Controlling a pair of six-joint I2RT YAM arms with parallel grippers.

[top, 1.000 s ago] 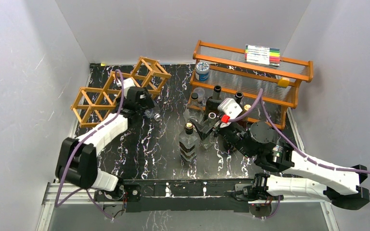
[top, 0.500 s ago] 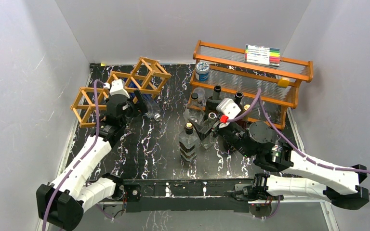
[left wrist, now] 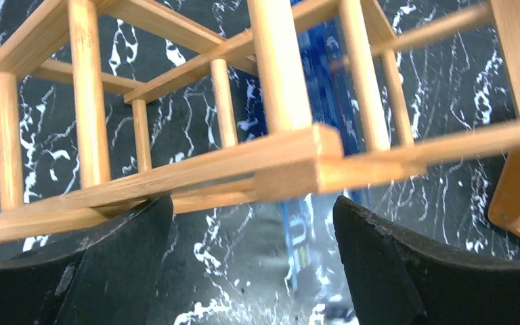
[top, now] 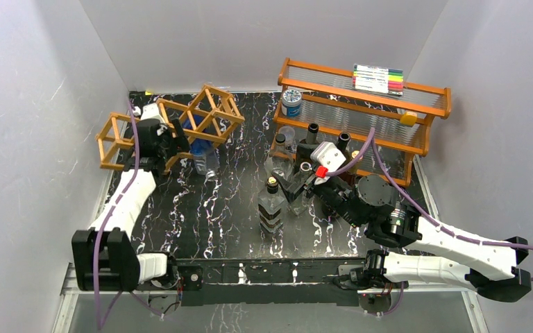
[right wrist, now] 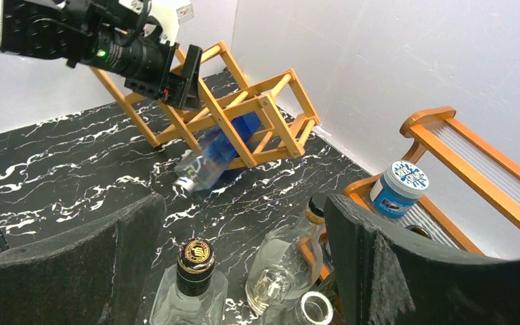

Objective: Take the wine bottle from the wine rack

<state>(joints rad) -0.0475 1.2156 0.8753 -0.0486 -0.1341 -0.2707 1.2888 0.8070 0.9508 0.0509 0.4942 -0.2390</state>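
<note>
The wine rack (top: 173, 121), an orange-brown stick lattice, stands tilted at the table's back left. A clear wine bottle (top: 203, 156) with a blue label hangs out of one cell, neck down towards the table. My left gripper (top: 175, 139) is at the rack's front. In the left wrist view its jaws (left wrist: 254, 217) stand wide apart with a rack bar (left wrist: 291, 156) lying across the fingertips and the bottle (left wrist: 311, 223) blurred beyond. The right wrist view shows the rack (right wrist: 244, 108) and bottle (right wrist: 217, 156). My right gripper (top: 300, 184) is open and empty over the standing bottles (right wrist: 244, 203).
An orange two-tier shelf (top: 361, 104) stands at the back right with a blue-lidded jar (top: 291, 102) and a marker pack (top: 378, 78). A square clear bottle with a black cap (top: 272, 205) and several glass bottles stand before it. Grey walls close in on three sides.
My left arm has swung left and the rack has shifted and tilted with it. The bottle has slid further out of its cell, its neck now pointing down.
</note>
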